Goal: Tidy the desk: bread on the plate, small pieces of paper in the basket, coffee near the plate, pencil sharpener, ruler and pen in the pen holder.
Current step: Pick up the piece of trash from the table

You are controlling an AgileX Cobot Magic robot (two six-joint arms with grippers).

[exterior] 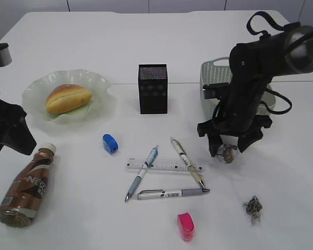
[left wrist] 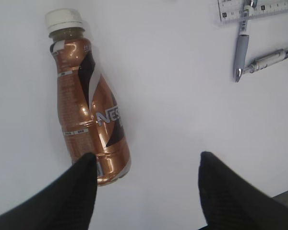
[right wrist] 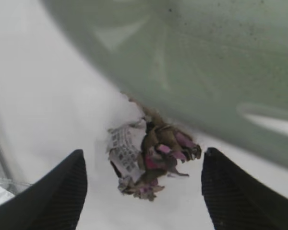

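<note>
The bread [exterior: 68, 98] lies on the pale green plate [exterior: 96, 79] at the left. The coffee [exterior: 27, 186] lies on its side near the front left; in the left wrist view the coffee [left wrist: 89, 103] has its base beside one finger of my open left gripper [left wrist: 146, 160]. My right gripper [exterior: 228, 148] stands open astride the pinkish piece of paper [exterior: 229, 153], which lies against the basket [exterior: 213, 77]. In the right wrist view that paper [right wrist: 153, 160] sits between the fingers of the right gripper [right wrist: 145, 153], untouched. The grey piece of paper [exterior: 253, 208] lies front right.
The black pen holder [exterior: 153, 88] stands mid-table. A blue pencil sharpener [exterior: 110, 143] and a pink one [exterior: 185, 226] lie in front of it. The ruler [exterior: 164, 165] lies under two pens [exterior: 143, 172] [exterior: 187, 161]; a third pen [exterior: 169, 193] lies crosswise nearer the front.
</note>
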